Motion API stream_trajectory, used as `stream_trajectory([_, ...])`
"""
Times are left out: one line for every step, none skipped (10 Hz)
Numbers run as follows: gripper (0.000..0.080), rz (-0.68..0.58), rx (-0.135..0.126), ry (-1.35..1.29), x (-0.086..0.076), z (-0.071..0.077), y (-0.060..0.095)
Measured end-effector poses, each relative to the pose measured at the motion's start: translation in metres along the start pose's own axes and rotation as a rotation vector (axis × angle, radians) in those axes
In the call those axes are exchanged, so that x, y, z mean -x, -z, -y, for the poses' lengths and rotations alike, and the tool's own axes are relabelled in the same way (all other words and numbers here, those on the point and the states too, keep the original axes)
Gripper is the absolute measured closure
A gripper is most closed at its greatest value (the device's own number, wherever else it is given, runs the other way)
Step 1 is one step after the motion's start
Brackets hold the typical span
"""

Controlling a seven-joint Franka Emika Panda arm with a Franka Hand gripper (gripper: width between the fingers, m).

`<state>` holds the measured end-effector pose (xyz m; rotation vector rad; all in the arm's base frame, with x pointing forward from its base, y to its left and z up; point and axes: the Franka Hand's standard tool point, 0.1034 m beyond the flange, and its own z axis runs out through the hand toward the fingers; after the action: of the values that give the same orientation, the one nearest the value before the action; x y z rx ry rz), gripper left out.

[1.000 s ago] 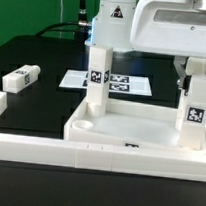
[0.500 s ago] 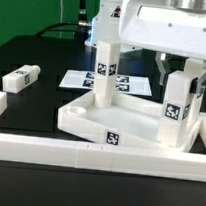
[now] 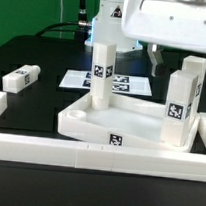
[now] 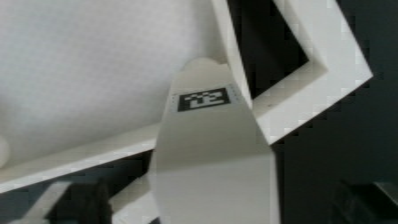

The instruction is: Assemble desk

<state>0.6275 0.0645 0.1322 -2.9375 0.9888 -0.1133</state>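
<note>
Black table (image 3: 30, 110) carries all parts. Loose leg (image 3: 21, 78) lies near its left edge. Tray (image 3: 139, 126) sits centre, turned askew against the front wall (image 3: 47, 152); legs stand upright in its far-left (image 3: 102, 76) and near-right (image 3: 180, 100) corners. Gripper (image 3: 174, 65) hangs behind the right leg, jaws wide, holding nothing.

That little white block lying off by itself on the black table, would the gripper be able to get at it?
Probably yes. The loose leg lies alone on the open table, nothing on or against it, its top free. The gripper stands open, across the tabletop, which it would need to cross.
</note>
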Motion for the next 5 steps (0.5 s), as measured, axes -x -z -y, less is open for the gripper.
stream_trajectory([0.0159, 0.002, -0.011, 0.027, 0.002, -0.007, 0.010])
stream_trajectory([0.0152, 0.008, -0.015, 0.065, 0.003, -0.021, 0.017])
stream_trajectory([0.0152, 0.011, -0.015, 0.087, 0.000, -0.037, 0.021])
stream_trajectory([0.0150, 0.011, -0.011, 0.093, -0.006, -0.048, 0.021])
stream_trajectory([0.0150, 0.012, -0.010, 0.090, -0.006, -0.048, 0.020])
